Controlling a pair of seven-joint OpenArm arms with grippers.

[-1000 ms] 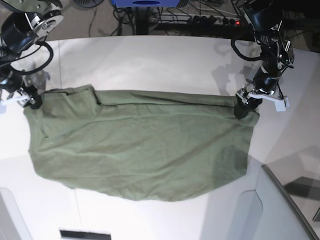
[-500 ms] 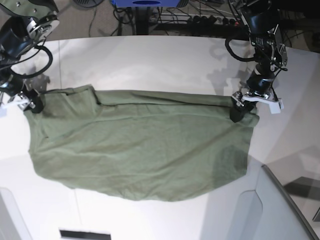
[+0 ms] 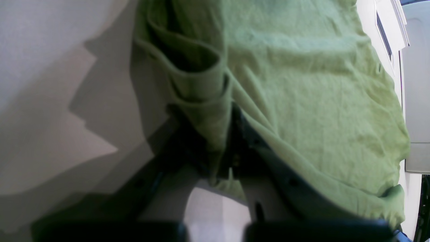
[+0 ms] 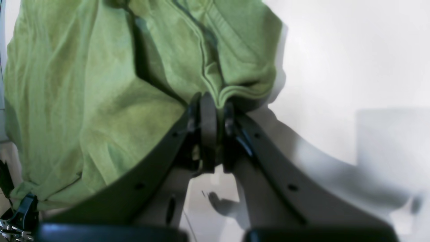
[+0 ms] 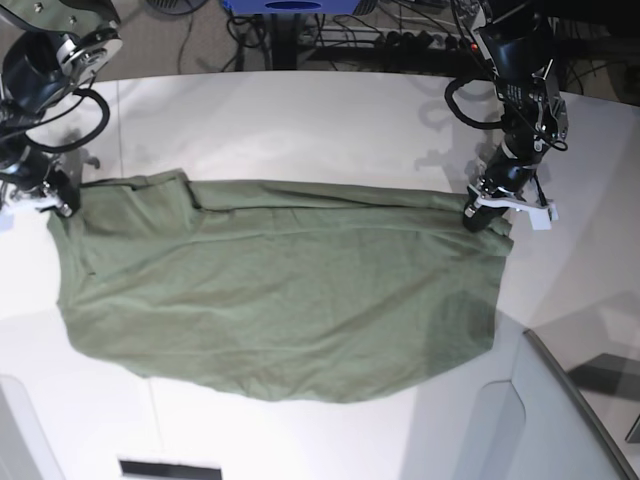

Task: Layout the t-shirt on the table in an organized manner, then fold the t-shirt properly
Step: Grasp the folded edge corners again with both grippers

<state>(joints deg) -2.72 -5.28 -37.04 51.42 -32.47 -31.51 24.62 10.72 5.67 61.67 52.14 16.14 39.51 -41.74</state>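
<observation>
On the table point(image 5: 300, 120), the t-shirt point(image 5: 280, 300) lies spread wide, long axis running across the base view, w/ the far edge folded over into a narrow band. You've got both arms on its two far corners.

Left gripper point(image 5: 478, 217) (base view's right): it sits at the shirt's far right corner. Left wrist cam shows the jaws drawn together w/ a bunched wad of green cloth pinched btwn them point(image 3: 220, 148); the hem loops into an open fold just above the tips. So you're holding fabric there, narrow grip.

Right gripper point(image 5: 62, 205) (base view's left): down at the far left corner of the shirt. Right wrist cam shows the two dark fingers point(image 4: 208, 121) pressed nearly together, w/ the layered hem edge of the shirt point(image 4: 84, 101) caught at the tips. Also a narrow grip on cloth.

Rest of the shirt rests flat on the white top, lightly wrinkled, near edge curved and rounded. No sleeves or collar clearly readable from base cam, so can't tell which end is which.

Grey panel point(image 5: 560, 420) sits at the near right corner, just beside the shirt's near right edge, not touching as far as you can see. Cables and a power strip point(image 5: 420, 42) lie on the floor past the table's far edge.
</observation>
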